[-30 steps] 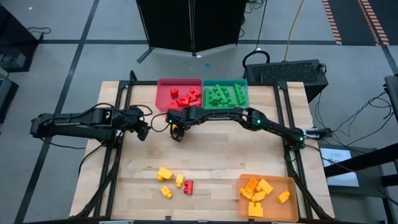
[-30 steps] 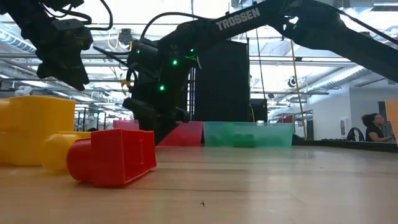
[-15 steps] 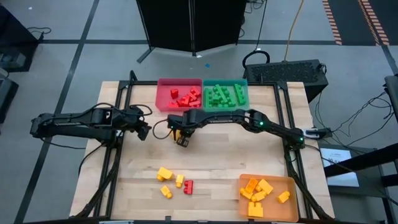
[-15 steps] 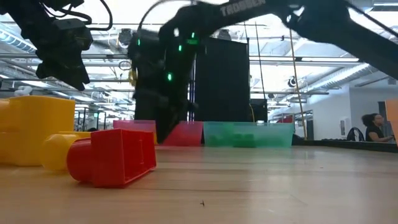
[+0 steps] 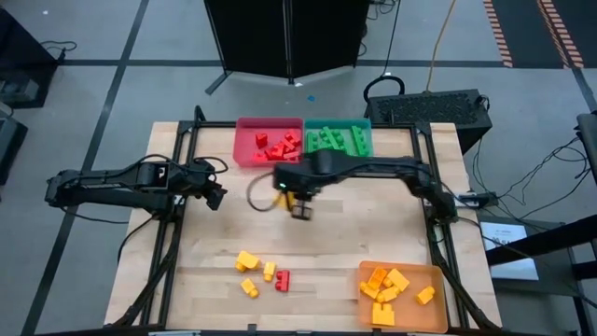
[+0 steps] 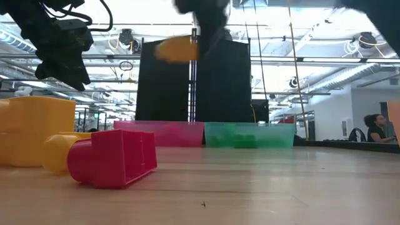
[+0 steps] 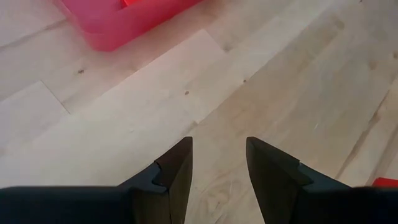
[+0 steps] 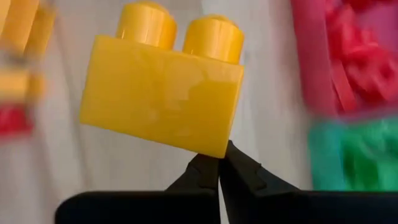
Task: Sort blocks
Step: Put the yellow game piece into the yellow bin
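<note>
Only right wrist view, right claw [image 8: 219, 163] pinching yellow block [image 8: 160, 93]

Yellow block [image 8: 160, 93] in black right hand [image 8: 219, 163], red tray [image 5: 269, 141], teal tray [image 5: 339, 141], orange tray [image 5: 402, 293]

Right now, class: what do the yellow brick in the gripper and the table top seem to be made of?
Yellow brick: likely moulded plastic, glossy, with soft highlights on its face and studs; the right gripper pinches its edge. Table top: seemingly wood, matt, with pale planks showing grain and knots.
</note>
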Robot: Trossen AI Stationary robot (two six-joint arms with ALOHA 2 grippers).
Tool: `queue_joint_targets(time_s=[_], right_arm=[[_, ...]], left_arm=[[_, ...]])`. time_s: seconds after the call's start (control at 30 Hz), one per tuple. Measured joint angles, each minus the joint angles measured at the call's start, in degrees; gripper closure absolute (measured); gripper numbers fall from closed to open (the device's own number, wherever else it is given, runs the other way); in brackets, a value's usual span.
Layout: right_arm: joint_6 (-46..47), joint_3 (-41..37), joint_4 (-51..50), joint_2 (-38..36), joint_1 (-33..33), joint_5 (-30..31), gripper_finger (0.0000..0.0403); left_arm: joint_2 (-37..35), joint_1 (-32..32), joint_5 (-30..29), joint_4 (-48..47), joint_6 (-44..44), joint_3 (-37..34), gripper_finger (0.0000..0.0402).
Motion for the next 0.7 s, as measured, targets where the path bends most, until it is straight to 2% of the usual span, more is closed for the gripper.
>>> queue_joint_targets(time_s=[0.1,0.3,0.5,0.6,0.7], right_arm=[[5.0,0.0,-10.6,-3.9,3.4,-0.1,0.0402],[24.2,-6.1,-11.0,-15.6,15.5,-2.6,0.0403],[58.9,-24.6,-10.7,-26.1,31.7,-1.8,0.0403],[74.4,-34.7,-6.7,-29.9,40.3,-5.4,0.0403],[86.0,-44.1,0.0,-30.9,46.9,-11.1,0.0403]], left_arm=[[0.0,0.0,0.0,0.0,0.0,0.0,0.0249],[0.0,0.0,-0.5,0.2,0.0,0.0,0.0249],[0.7,0.0,-0.8,0.6,0.0,0.0,0.0249],[0.8,0.0,-2.1,0.7,0.0,0.0,0.0249],[1.0,0.0,-3.0,1.4,0.0,0.0,0.0249]])
